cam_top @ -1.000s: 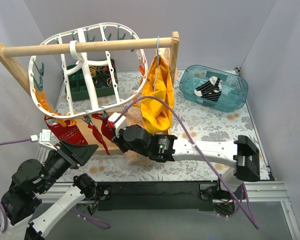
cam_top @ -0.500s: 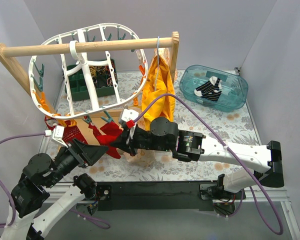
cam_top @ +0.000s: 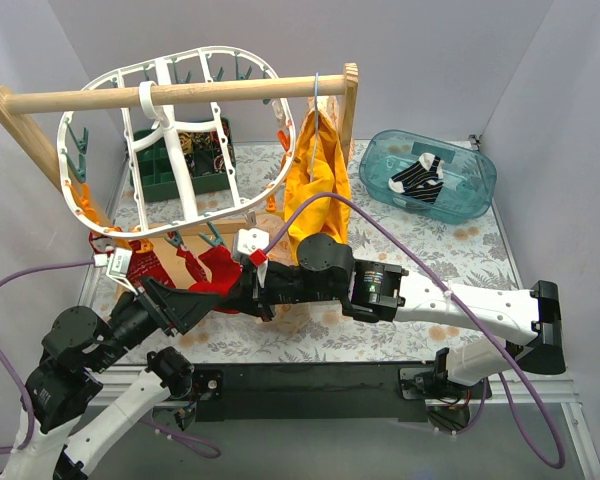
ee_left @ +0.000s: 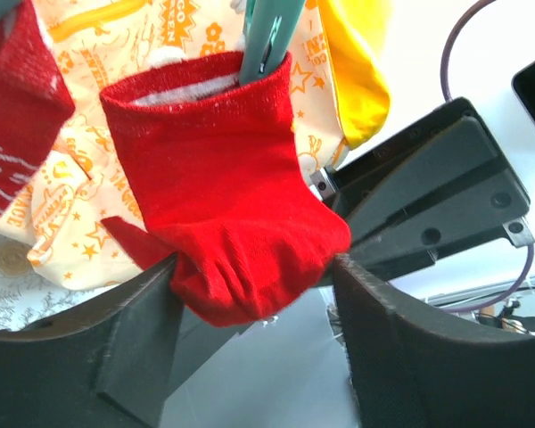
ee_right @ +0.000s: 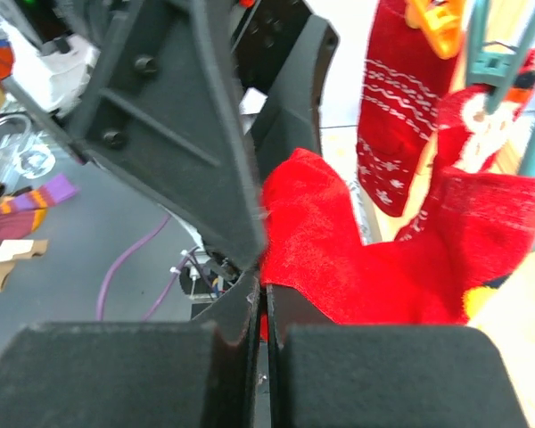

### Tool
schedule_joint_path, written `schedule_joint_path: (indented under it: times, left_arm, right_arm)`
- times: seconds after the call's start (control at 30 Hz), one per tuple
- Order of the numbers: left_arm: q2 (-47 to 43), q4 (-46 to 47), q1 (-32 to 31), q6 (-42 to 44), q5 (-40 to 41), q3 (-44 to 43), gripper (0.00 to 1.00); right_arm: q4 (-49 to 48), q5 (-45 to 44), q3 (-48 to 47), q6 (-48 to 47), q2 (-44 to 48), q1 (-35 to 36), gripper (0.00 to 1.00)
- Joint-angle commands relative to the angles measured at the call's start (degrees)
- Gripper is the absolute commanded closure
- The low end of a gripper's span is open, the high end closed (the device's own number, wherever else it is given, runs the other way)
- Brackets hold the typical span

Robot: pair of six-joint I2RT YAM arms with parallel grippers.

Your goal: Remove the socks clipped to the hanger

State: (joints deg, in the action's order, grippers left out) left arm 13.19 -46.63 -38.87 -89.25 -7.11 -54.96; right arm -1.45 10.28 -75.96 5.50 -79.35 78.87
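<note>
At the front, the left gripper (ee_left: 254,294) has risen and spread since a second ago. Its jaws now stand wide open on either side of the toe of a red sock (ee_left: 232,187), starting to close on it. The right gripper (ee_right: 264,312) has risen in that same second. It is closed tight, and the sock's lower edge seems pinched between its fingers. Both arms now meet at this one sock, so pulling it free looks like the step in hand. The sock is bright red, soft and creased, and its white-lined cuff is clamped in a teal peg (ee_left: 269,36). Just left of it, more red socks (cam_top: 130,265) are still clipped, one with white stitching. The pegs belong to the white oval hanger (cam_top: 178,160), which is hooked over a wooden rail (cam_top: 180,95). Farther right, a black-and-white sock (cam_top: 418,175) lies in a teal bin (cam_top: 470,190), already off the hanger.
</note>
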Motion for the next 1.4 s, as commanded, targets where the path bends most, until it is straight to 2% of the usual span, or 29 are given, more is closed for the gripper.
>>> schedule_joint_path:
  times: [0.0, 0.07, 0.1, 0.17, 0.2, 0.27, 0.3, 0.33, 0.4, 0.5, 0.53, 0.57, 0.73, 1.03, 1.17, 1.37]
  left_arm:
    - [1.13, 0.58, -0.15, 0.66, 1.22, -1.2, 0.4]
    - [1.22, 0.32, -0.15, 0.66, 1.84, -1.64, 0.46]
    - [1.31, -0.12, -0.15, 0.57, 2.36, -1.9, 0.54]
    - [1.4, -0.48, -0.15, 1.18, 2.8, -2.43, 0.63]
    - [1.4, -1.0, -0.15, 1.45, 3.16, -2.43, 0.75]
    - [1.49, -1.7, -0.15, 1.54, 4.39, -2.43, 0.88]
    - [1.49, -2.14, -0.15, 1.54, 4.39, -2.35, 0.92]
    - [1.84, -2.23, -0.15, 1.45, 3.95, -2.08, 1.0]
    - [2.01, -2.32, -0.15, 1.71, 3.16, -1.64, 1.0]
    - [2.36, -1.97, -0.15, 1.8, 2.81, -1.03, 1.0]
    - [2.54, -1.8, -0.15, 1.89, 2.72, -1.2, 1.0]
    - [3.06, -1.71, -0.15, 1.89, 2.28, -1.46, 1.0]
    - [4.56, -1.36, -0.15, 3.56, 1.14, -1.56, 1.0]
    - [4.65, -1.62, -0.15, 3.47, -0.53, -2.52, 1.0]
    - [4.74, -1.97, -0.15, 3.56, -1.06, -3.31, 1.0]
    - [4.39, -1.97, -0.15, 3.21, -1.15, -3.23, 1.0]
  right_arm:
    - [-2.85, 4.39, -1.12, -1.28, 0.16, 0.06, 0.99]
    - [-2.68, 5.27, -1.03, -1.28, -0.01, 0.06, 0.99]
    - [-2.42, 5.53, -1.03, -1.19, -0.1, 0.06, 0.99]
    - [-1.89, 5.28, -1.03, -1.02, -0.01, -0.03, 0.98]
    - [-1.28, 4.92, -0.94, -1.1, 0.16, 0.05, 0.88]
    - [0.04, 3.61, -1.03, -1.54, 0.16, 0.06, 0.78]
    - [0.74, 3.08, -1.29, -1.63, 0.25, -0.03, 0.65]
    - [1.36, 1.77, -1.81, -1.54, 0.08, -0.12, 0.61]
    - [4.87, -0.08, -4.18, -1.54, -0.45, -0.03, 0.53]
    - [9.7, -9.55, -8.91, -0.14, -1.68, -0.03, 0.34]
    - [11.19, -12.63, -10.42, 0.21, -2.21, -0.21, 0.33]
    - [13.73, -16.92, -12.0, 1.26, -2.73, -0.38, 0.26]
    - [15.95, -21.0, -20.0, 0.75, -6.16, -0.47, 0.16]
    - [16.83, -27.06, -29.76, 0.65, -13.37, -0.47, 0.14]
    - [17.1, -30.67, -32.93, 0.83, -15.39, -0.47, 0.21]
    - [17.19, -32.43, -33.99, 0.92, -16.45, -0.47, 0.27]
